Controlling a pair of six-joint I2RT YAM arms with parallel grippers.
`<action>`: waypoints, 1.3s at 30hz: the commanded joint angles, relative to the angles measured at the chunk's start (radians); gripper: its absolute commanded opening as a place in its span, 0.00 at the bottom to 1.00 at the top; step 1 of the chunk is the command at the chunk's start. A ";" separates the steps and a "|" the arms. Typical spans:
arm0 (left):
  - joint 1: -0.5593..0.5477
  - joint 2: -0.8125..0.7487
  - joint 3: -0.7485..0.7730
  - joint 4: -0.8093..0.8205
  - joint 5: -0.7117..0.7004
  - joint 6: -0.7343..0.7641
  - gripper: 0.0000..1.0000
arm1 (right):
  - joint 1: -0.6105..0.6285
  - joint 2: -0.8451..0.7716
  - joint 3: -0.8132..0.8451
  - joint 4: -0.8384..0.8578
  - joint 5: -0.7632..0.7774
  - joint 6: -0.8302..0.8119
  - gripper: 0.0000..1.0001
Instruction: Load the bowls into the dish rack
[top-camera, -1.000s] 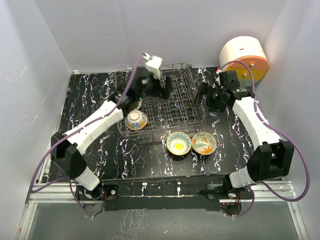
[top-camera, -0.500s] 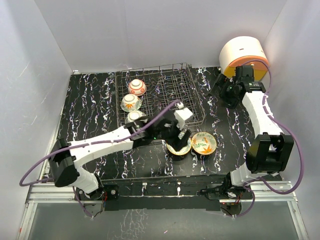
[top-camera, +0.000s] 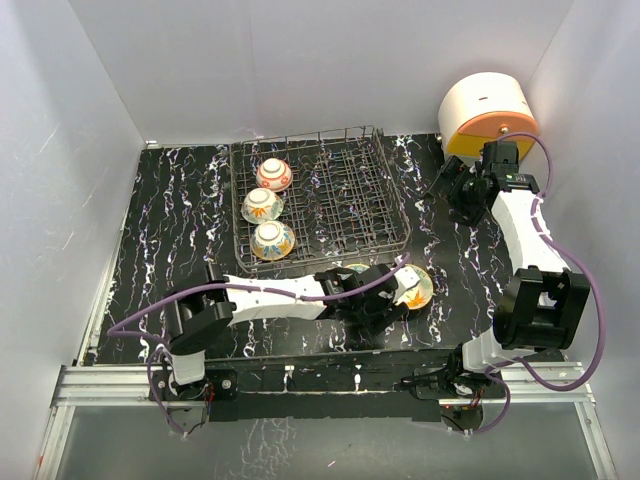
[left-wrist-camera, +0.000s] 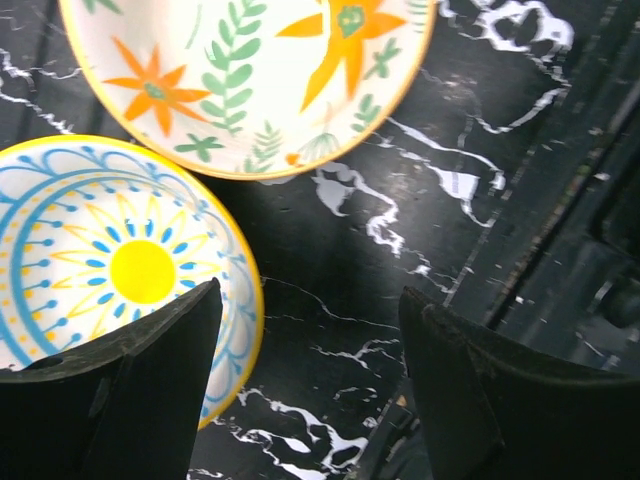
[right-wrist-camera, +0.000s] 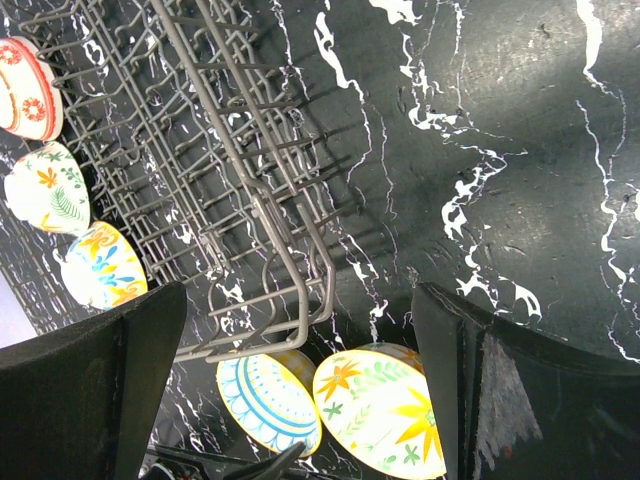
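The dark wire dish rack (top-camera: 340, 200) stands at the back centre with three bowls upside down in its left column: a red one (top-camera: 274, 174), a cream-green one (top-camera: 262, 205) and a blue-orange one (top-camera: 273, 240). Two bowls sit on the table in front of the rack: blue-yellow (left-wrist-camera: 100, 270) and orange-green (top-camera: 412, 287). My left gripper (top-camera: 368, 297) hangs open over the blue-yellow bowl's right rim, one finger (left-wrist-camera: 130, 390) above its inside and the other above bare table. My right gripper (top-camera: 455, 190) is open and empty right of the rack.
A round white, orange and yellow drawer unit (top-camera: 488, 115) stands at the back right, just behind my right gripper. White walls close in the black marbled table (top-camera: 170, 220) on three sides. My left arm lies across the front of the table.
My left arm has swung out of the rack to the front of the table and lowered over the blue-yellow bowl, its jaws narrowing. My right gripper has drawn back toward the drawer unit.
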 joint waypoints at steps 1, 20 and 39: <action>0.002 0.021 0.018 0.036 -0.134 0.026 0.67 | -0.008 -0.048 0.011 0.062 -0.012 -0.012 0.99; 0.002 0.075 0.004 0.027 -0.190 0.028 0.00 | -0.010 -0.021 0.024 0.059 -0.011 -0.013 0.99; 0.381 -0.194 0.343 0.039 0.076 -0.218 0.00 | -0.047 -0.034 0.035 0.064 -0.018 -0.006 0.99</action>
